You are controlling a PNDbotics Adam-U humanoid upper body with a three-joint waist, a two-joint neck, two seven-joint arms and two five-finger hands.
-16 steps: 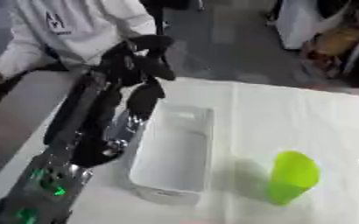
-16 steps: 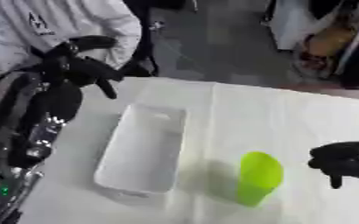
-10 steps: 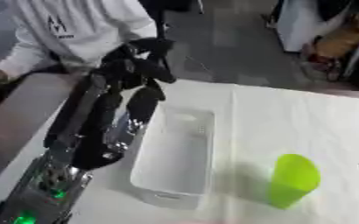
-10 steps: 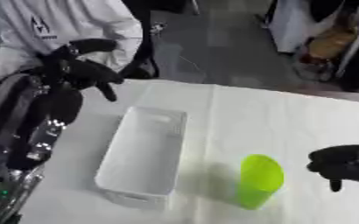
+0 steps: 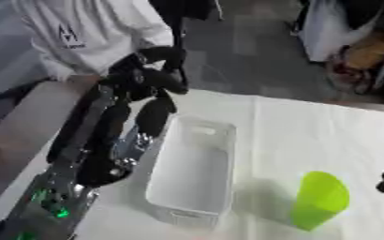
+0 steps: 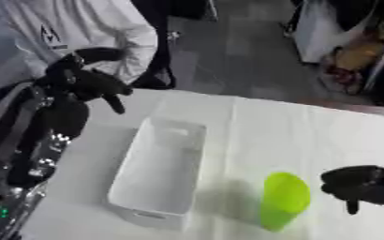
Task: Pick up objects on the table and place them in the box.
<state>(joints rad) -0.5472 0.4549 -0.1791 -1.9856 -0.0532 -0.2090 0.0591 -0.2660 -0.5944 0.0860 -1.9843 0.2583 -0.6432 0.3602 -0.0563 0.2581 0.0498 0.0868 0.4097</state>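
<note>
Reach step: green cup [image 6: 284, 200] just left of right robot hand [image 6: 361, 184], fingers curled, nothing held. White box [image 6: 158, 172] empty. Next: cup to be grasped.

Lime-green cup [image 6: 284, 199], seemingly upright on the table, just right of the long white box [image 6: 158, 172]

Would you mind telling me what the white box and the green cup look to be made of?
The white box looks like moulded plastic, matte: uniform white walls, rounded corners and a thickened rim. The green cup also looks plastic, possibly slightly translucent: one even bright lime colour with a soft sheen, though its surface is too blurred to be sure. Both stand on a white cloth-like table covering.
</note>
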